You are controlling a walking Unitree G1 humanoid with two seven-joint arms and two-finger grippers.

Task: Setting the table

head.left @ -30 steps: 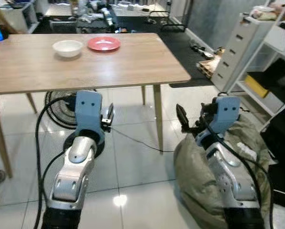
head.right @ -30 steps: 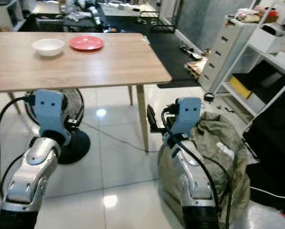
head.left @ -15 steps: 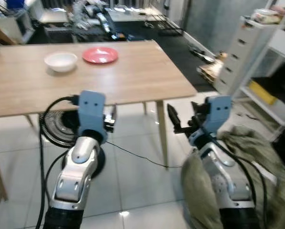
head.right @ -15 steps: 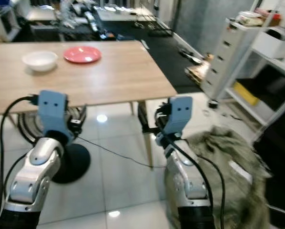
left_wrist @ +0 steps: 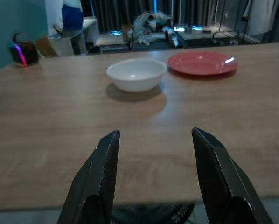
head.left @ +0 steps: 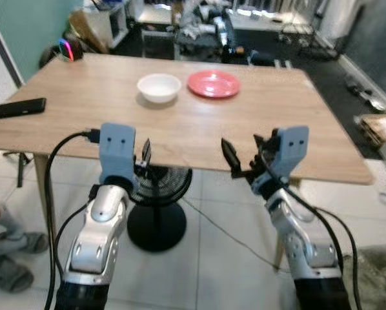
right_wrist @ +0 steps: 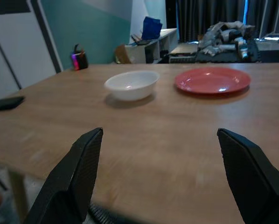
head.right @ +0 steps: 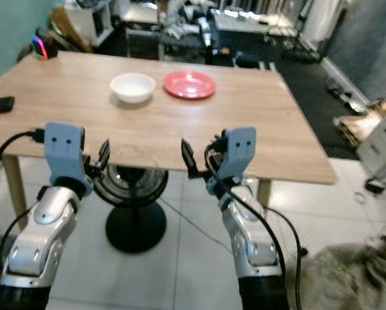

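Wooden bench (head.left: 83, 110) ahead, white bowl (head.left: 159, 86) and red plate (head.left: 213, 84) at 12 o'clock; left end effector (left_wrist: 153, 177) and right end effector (right_wrist: 165, 175) both spread, empty. Looks like the approach step, reaching for the bowl next.

Evenly lit head views, dim wrist views, soft focus

A wooden table (head.left: 257, 135) carries a white bowl (head.left: 159, 86), a red plate (head.left: 213, 83) and a black phone (head.left: 17, 108).

Table (head.left: 83, 97): light wood grain, matt.
Bowl (head.left: 159, 86): white, smooth, glossy.
Plate (head.left: 213, 83): red, smooth, slight sheen.
Floor (head.left: 206, 258): glossy tile.
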